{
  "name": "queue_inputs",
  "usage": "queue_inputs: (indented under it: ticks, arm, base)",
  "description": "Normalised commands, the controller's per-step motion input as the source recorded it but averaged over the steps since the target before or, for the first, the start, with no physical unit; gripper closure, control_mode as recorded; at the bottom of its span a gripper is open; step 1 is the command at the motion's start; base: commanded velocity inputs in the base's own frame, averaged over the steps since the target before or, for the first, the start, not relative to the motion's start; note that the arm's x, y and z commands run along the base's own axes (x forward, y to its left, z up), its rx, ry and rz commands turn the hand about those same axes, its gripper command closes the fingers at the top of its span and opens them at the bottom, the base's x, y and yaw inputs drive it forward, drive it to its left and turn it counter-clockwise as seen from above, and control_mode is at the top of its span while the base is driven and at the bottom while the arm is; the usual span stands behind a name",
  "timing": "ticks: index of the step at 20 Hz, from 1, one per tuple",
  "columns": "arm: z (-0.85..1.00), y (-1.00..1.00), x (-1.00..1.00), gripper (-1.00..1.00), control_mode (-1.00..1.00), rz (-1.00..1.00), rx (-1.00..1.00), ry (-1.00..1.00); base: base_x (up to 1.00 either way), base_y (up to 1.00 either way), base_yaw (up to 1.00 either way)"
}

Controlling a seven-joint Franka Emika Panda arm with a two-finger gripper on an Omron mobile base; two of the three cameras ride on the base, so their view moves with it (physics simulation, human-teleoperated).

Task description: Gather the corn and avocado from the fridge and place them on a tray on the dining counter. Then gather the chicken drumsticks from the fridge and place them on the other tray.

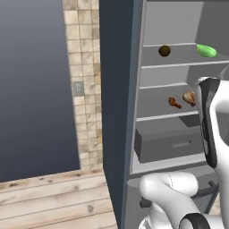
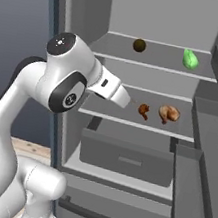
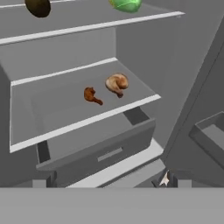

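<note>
Early in the task, by the look of it: open grey fridge point(image 2: 162, 19) with all visible food on its shelves, nothing carried. Dark brown round avocado point(image 2: 139, 46) on the upper shelf, towards the left; bright green lumpy item point(image 2: 190, 59) on the same shelf to the right, well apart from it, possibly the corn in its husk, hard to confirm. Small reddish-brown chicken drumstick point(image 2: 143, 110) and larger pale golden-brown chicken drumstick point(image 2: 168, 113) side by side on the middle shelf point(image 3: 57, 118), near each other, not touching. Closed grey drawer point(image 2: 128, 157) below that shelf. No tray or dining tabletop to check, so every placement judged as left to do: corn, avocado and both drumsticks. White arm raised in front of the fridge, hand aimed into the interior. Fingers point(image 3: 165, 179) barely peeking at the bottom of the hand view, spread fully apart, gripping nothing. Avocado high and left of the fingers in the hand view, green item high and nearer centre, both far from contact; drumsticks closer but also well apart from the fingers. Reach in to the middle shelf likely needed next.
</note>
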Motion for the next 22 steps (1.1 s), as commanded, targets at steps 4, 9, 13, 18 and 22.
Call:
queue_inputs:
  ticks: [4,9,13,18,22]
  arm:
    - [-0.14,-0.11,0.15,-1.00,-1.00,0.07,0.00,0.00]
    - [-0.47,-0.23,0.33,-1.00,-1.00,0.14,0.00,0.03]
    - [-0.59,-0.08,0.52,-1.00,-1.00,0.11,0.00,0.07]
    - [-0.41,0.10,0.71,-1.00,-1.00,0.02,-0.04,0.08]
    - [-0.33,0.02,0.69,-1.00,-1.00,0.00,0.00,0.09]
  base:
    - [0.09,-0.14,0.09]
    - [0.00,0.00,0.00]
    - [0.00,0.00,0.00]
    - [0.00,0.00,0.00]
    - [0.00,0.00,0.00]
